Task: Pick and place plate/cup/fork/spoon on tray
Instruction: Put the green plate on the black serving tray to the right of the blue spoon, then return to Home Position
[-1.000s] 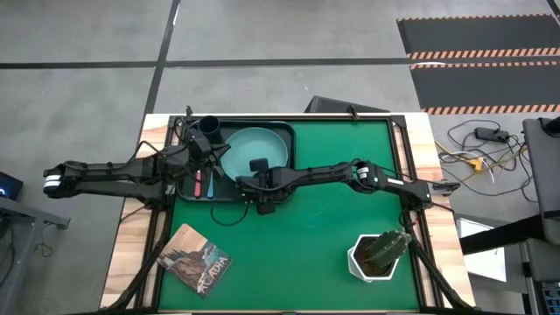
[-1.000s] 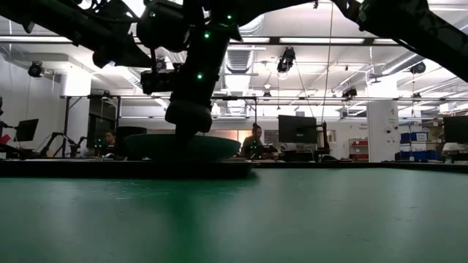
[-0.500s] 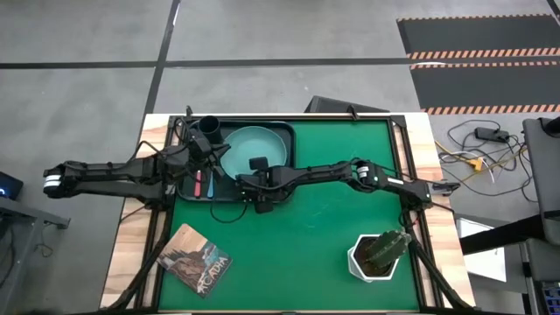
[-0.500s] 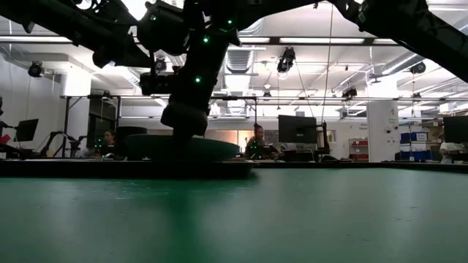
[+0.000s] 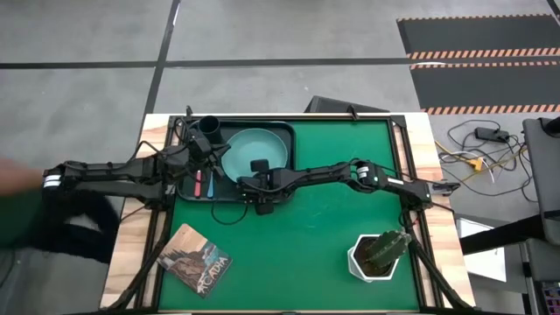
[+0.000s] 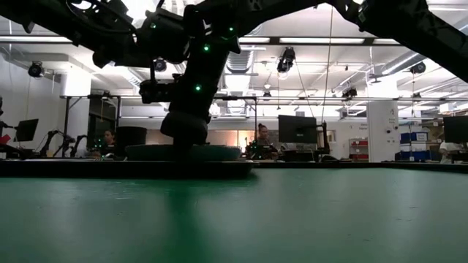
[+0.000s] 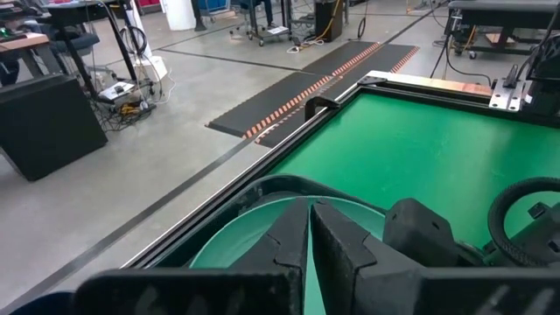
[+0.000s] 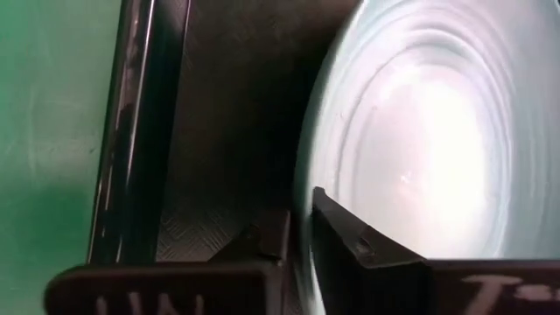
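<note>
- Left gripper (image 5: 206,154), fingers (image 7: 289,249) pressed together and empty, hangs over the tray (image 5: 284,131); cup (image 5: 210,128) just beyond, fork (image 5: 199,185) and spoon (image 5: 212,186) beside it.
- Right gripper (image 5: 255,179), fingers (image 8: 346,245) barely parted, straddles the rim of the plate (image 5: 254,147) inside the tray; whether it grips is unclear.
- A potted plant (image 5: 379,254) stands far off on the worktop (image 5: 332,227).

Lying flat inside black rectangular tray (image 5: 289,133): round teal plate (image 5: 254,149). Standing upright in one tray corner: black cup (image 5: 210,127). Lying side by side beside plate: pink-handled fork (image 5: 198,185), blue-handled spoon (image 5: 212,185).
</note>
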Controlling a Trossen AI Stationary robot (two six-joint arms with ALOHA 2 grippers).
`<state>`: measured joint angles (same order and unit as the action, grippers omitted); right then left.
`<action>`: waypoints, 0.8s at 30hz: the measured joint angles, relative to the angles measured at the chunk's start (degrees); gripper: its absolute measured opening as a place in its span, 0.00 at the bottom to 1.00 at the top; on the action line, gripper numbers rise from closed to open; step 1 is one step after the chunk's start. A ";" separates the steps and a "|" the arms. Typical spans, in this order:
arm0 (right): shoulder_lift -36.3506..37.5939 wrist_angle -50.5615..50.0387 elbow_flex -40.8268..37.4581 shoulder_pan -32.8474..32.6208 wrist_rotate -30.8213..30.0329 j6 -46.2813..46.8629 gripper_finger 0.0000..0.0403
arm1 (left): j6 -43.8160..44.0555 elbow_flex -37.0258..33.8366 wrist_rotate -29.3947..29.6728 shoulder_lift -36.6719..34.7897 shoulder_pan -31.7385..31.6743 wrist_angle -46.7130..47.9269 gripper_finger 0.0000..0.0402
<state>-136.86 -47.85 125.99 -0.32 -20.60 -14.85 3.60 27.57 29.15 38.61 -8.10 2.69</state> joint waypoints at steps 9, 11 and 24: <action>0.08 0.15 0.00 -0.02 -0.53 0.76 0.25 | 0.00 0.00 0.00 0.00 0.00 0.03 0.00; 0.13 0.02 0.02 -0.02 -0.53 0.83 0.29 | 0.00 0.00 0.00 0.00 0.00 0.03 0.00; 2.13 -8.78 1.85 -2.84 -0.45 6.34 0.35 | 0.02 0.00 0.00 -0.02 0.00 0.70 0.00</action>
<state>-134.73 -56.63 127.85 -3.16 -21.04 -8.51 3.62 27.57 29.15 38.59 -8.10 3.39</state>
